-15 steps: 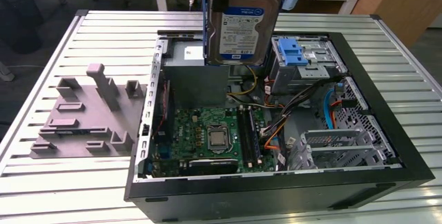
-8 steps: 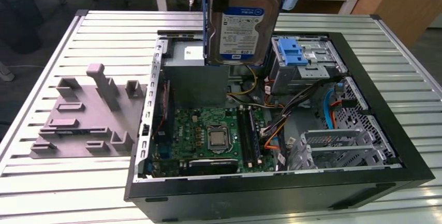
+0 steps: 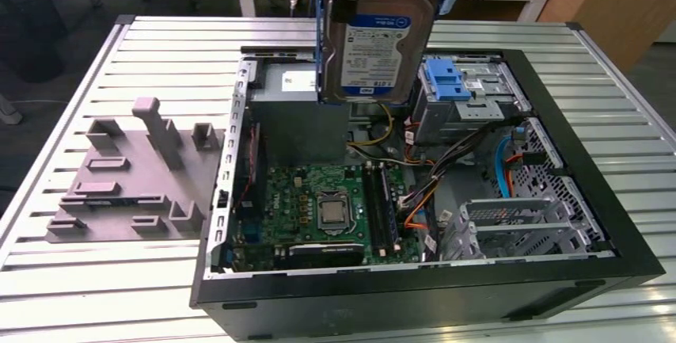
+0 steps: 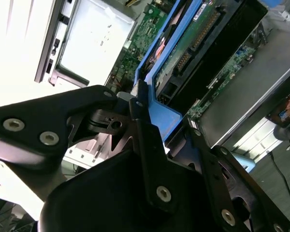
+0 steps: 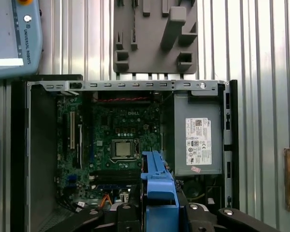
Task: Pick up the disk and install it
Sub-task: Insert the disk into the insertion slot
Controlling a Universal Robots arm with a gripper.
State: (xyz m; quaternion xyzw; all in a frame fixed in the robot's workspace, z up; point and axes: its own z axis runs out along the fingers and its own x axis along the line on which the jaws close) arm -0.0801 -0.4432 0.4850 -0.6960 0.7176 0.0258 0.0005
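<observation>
Gripper clamps the disk by its blue carrier frame, above the open computer case. It seems rigid, weighty and shock-sensitive, so frame edges suit gripping.

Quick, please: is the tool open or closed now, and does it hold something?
The tool is closed on the disk, holding it above the open case.

On table, computer case below disk, fixture block beside case
</observation>
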